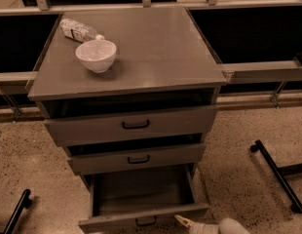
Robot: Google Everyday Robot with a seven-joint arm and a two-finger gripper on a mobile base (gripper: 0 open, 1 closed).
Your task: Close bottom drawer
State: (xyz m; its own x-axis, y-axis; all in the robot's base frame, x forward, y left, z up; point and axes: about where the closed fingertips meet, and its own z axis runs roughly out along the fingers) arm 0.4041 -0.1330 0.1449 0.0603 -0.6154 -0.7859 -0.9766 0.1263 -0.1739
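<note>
The bottom drawer [141, 191] is standing pulled far out of the cabinet, just left of the gripper [186, 222] and a little above it. Its deep tray is showing a plain grey floor. The gripper is sitting at the lower edge of the view, close to the right end of the drawer's front panel, to the right of the small black handle [145, 222]. I cannot tell whether it is touching the panel, but it is open.

Above the gripper, the middle drawer [136, 158] and the top drawer [134, 125] are each standing slightly open. Further up and left, a white bowl [96, 55] is standing on the cabinet top [156, 52], with a plastic bottle [79, 30] lying just behind it. A black frame leg [277, 177] is lying on the floor to the gripper's right.
</note>
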